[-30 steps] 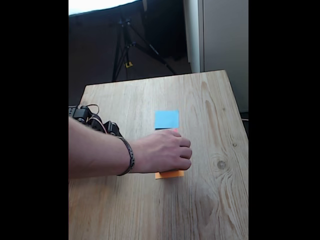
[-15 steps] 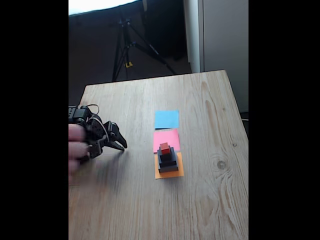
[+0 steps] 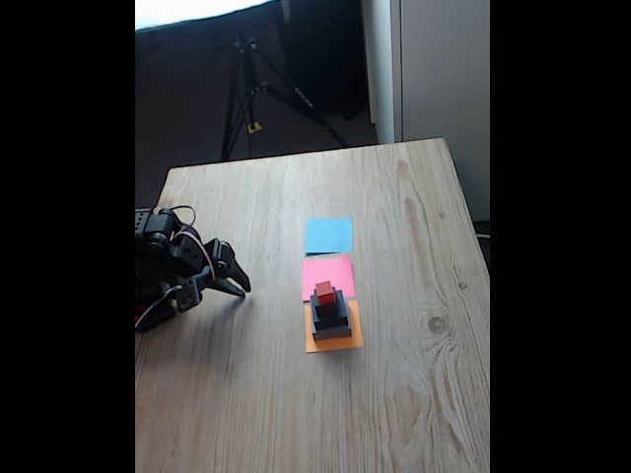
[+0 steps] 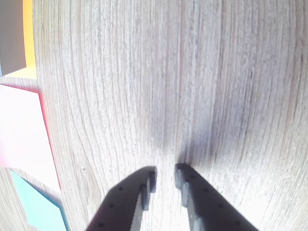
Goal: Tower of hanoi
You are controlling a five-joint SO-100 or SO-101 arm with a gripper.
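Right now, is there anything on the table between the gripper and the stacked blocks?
Nothing visible. In the fixed view, bare wood lies between the gripper and the tower of hanoi on the orange paper square. The pink paper square lies flat beyond it.

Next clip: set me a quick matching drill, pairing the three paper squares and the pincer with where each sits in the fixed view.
Things:
1. blue paper square
2. pink paper square
3. orange paper square
4. pincer

Places:
A. under the block tower
B. left side of the table, on bare wood
C. farthest from the camera
D. middle of the row

Pairs: 1-C, 2-D, 3-A, 4-B
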